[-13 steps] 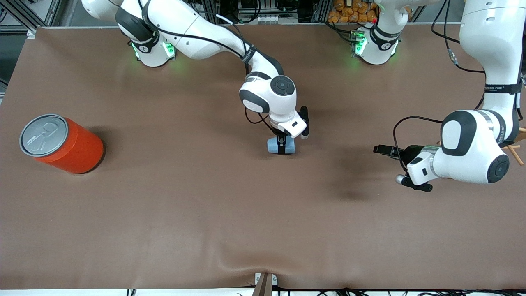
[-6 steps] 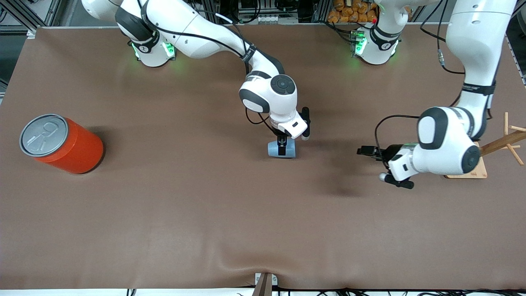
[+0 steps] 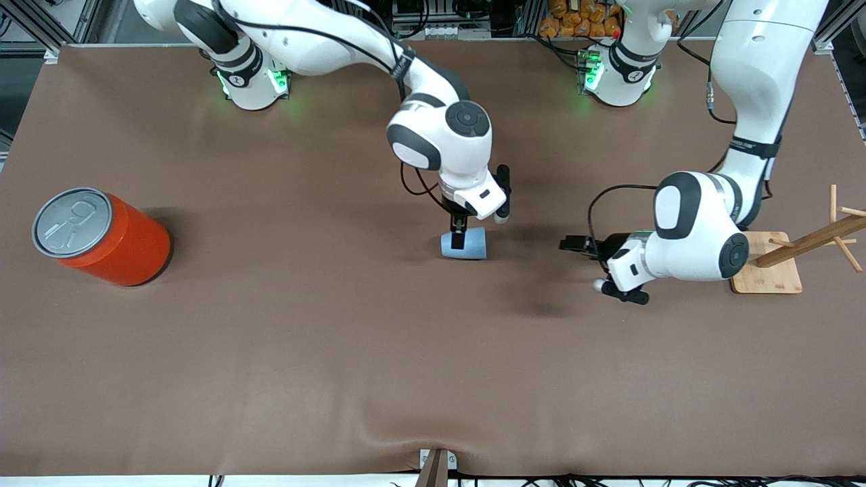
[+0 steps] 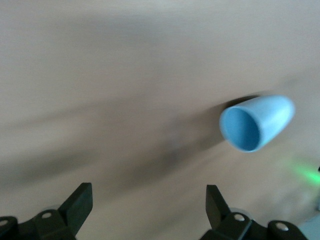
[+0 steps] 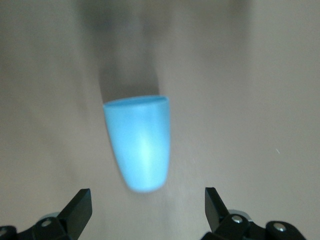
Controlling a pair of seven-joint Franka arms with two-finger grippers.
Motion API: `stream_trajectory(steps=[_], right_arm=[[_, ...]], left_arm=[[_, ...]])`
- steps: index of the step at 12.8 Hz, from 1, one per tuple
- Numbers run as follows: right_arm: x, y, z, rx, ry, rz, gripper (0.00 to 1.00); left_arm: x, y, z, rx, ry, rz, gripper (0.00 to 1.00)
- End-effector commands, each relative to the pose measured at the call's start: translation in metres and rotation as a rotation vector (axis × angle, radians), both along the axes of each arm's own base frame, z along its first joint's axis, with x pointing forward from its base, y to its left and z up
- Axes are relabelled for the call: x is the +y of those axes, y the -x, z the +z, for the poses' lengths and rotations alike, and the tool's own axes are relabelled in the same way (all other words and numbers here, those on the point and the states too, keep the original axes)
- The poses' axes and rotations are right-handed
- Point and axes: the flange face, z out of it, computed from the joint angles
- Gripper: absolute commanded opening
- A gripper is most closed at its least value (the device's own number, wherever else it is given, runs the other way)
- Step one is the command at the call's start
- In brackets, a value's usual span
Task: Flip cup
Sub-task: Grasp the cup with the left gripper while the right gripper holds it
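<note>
Front view, read from the frame's left edge across. An orange can (image 3: pixel 101 237) with a grey lid stands upright on the brown bench (image 3: pixel 270 352) at mid-left of the frame. At centre frame the cup (image 3: pixel 464 243), small and light blue, lies on its side on the bench. The right gripper (image 3: pixel 459 238) hangs directly over the cup, pointing down from the arm that enters at upper left; its fingers stand apart and hold nothing. Right of centre the left gripper (image 3: pixel 580 245) hovers over bare bench, pointing mostly down, tilted toward the cup and well apart from it, fingers spread and empty. At the frame's right edge a wooden rack (image 3: pixel 785 260) with pegs stands on a pale square base.

Left wrist view: cup (image 4: pixel 256 122) at centre right of the frame, open mouth turned toward the camera, darker blue inside; both fingertips (image 4: pixel 77 200) wide apart at the lower edge.

Right wrist view: cup (image 5: pixel 139 150) at frame centre, seen side-on, between and ahead of the spread fingertips (image 5: pixel 80 202), not touched.
</note>
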Motion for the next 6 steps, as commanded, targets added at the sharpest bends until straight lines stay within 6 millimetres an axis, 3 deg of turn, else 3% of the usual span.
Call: stream_trajectory(steps=[1,2,4,6], right_arm=[[-0.046,-0.032,0.055,-0.009,-0.015,-0.081,1.00],[-0.069,-0.050,0.071,-0.018,-0.015,-0.126,1.00],[-0.114,-0.089,0.081,0.000,-0.033,-0.226,1.00],[-0.172,-0.128,0.105,-0.005,-0.071,-0.338,1.00]], left_arm=[[-0.048,0.012,-0.004,0.018,0.053,0.068,1.00],[-0.071,0.017,-0.009,0.035,0.042,0.100,1.00],[-0.121,0.034,-0.027,0.063,-0.009,0.149,1.00],[-0.151,0.045,-0.040,0.091,-0.033,0.202,1.00]])
